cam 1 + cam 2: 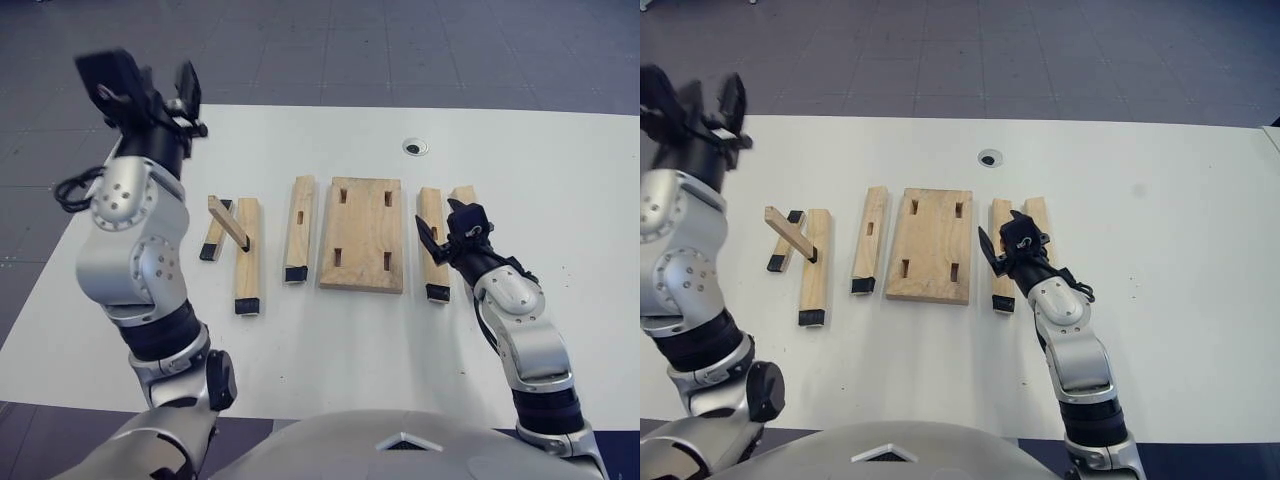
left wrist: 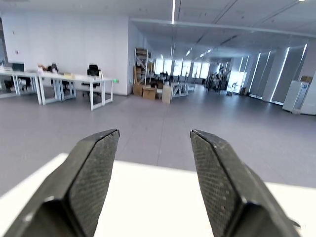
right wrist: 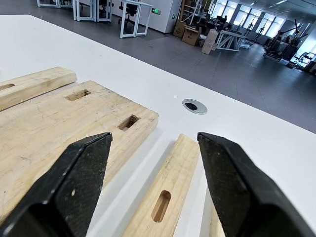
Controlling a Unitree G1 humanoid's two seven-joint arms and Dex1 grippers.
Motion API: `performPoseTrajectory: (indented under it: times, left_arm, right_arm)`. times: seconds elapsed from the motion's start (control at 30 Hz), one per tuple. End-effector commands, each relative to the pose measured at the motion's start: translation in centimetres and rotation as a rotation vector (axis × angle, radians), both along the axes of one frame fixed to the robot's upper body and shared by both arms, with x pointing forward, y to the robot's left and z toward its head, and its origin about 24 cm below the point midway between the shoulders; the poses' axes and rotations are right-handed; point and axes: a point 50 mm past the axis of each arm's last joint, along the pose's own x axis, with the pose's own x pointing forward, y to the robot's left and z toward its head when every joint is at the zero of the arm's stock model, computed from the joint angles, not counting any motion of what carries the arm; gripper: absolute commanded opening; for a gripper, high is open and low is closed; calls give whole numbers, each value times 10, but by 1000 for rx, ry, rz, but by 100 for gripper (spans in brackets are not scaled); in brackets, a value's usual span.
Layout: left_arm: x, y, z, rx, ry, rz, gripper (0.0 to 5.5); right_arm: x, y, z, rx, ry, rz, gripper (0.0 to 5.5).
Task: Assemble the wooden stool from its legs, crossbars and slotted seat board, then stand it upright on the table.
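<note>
Right gripper (image 3: 154,137), spread over 1 leg (image 3: 168,187) — which could be shoved askew by an off-centre closing; left gripper (image 1: 152,88) raised, spread.

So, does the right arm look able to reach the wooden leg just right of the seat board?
Probably yes: the right gripper hangs open just above that leg, with nothing between them.

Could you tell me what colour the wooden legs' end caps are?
Black end caps, clearest in the left eye view.
</note>
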Motion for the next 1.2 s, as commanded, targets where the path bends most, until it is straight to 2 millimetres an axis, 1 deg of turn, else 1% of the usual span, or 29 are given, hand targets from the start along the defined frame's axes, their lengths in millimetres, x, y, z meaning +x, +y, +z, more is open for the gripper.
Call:
performPoseTrajectory:
  times: [0.03, 0.07, 0.1, 0.13, 0.17, 0.2, 0.27, 0.33, 0.43, 0.5, 0.57, 0.6, 0.63, 0.67, 0.77, 0.8, 0.87, 0.9, 0.93, 1.0, 1.1, 1.2]
  left_arm:
    - [-23, -9, -103, -25, 416, -81, 268]
    - [-36, -8, -128, -28, 520, -77, 268]
    - [-42, -3, -136, -23, 543, -53, 268]
    - [-43, 3, -134, -22, 527, -34, 268]
    - [-36, 9, -123, -16, 464, -9, 268]
    - [-23, 13, -100, -5, 365, -2, 268]
    - [-5, 13, -61, 15, 197, -13, 268]
    - [4, 9, -28, 25, 74, -35, 268]
    - [6, 2, 19, 42, -101, -58, 268]
    - [4, 1, 43, 66, -199, -56, 268]
    - [-1, 5, 62, 94, -277, -28, 268]
    - [-4, 10, 69, 120, -304, -5, 268]
    - [-9, 18, 72, 146, -313, 33, 268]
    - [-15, 28, 71, 178, -304, 79, 268]
    - [-38, 60, 38, 219, -176, 193, 268]
    - [-51, 68, 16, 223, -104, 217, 268]
    - [-75, 74, -21, 240, 13, 197, 268]
    - [-90, 71, -42, 228, 85, 153, 287]
    - [-103, 67, -58, 218, 137, 111, 303]
    - [-122, 58, -80, 191, 201, 28, 332]
    - [-133, 45, -96, 178, 239, -81, 374]
    - [-143, 25, -107, 126, 282, -169, 379]
  right_arm:
    - [-2, -1, -1, -12, 6, 0, 318]
    - [-2, -1, -1, -12, 6, -1, 318]
    - [-2, -2, -1, -12, 6, -3, 318]
    - [-2, -3, -2, -13, 8, -7, 318]
    - [-3, -4, -2, -14, 10, -12, 318]
    - [-4, -4, -3, -15, 13, -11, 318]
    - [-4, -2, -4, -14, 15, -7, 318]
    - [-3, -1, -4, -12, 13, -6, 318]
    - [-3, -1, -4, -12, 13, -5, 318]
    - [-4, -1, -5, -13, 16, -4, 318]
    - [-4, 0, -5, -14, 18, -3, 318]
    - [-3, 0, -5, -14, 17, -2, 318]
    - [-3, 0, -5, -14, 15, -3, 318]
    - [-2, -1, -4, -14, 14, -5, 318]
    - [-2, -2, -4, -15, 11, -11, 318]
    - [-3, -2, -4, -16, 12, -13, 318]
    - [-3, -3, -4, -16, 13, -19, 318]
    - [-4, -4, -5, -16, 14, -22, 318]
    - [-4, -4, -4, -16, 15, -22, 318]
    - [-4, -6, -4, -19, 16, -22, 318]
    - [-3, -6, -4, -23, 17, -17, 318]
    - [-1, -7, -3, -28, 17, -10, 318]
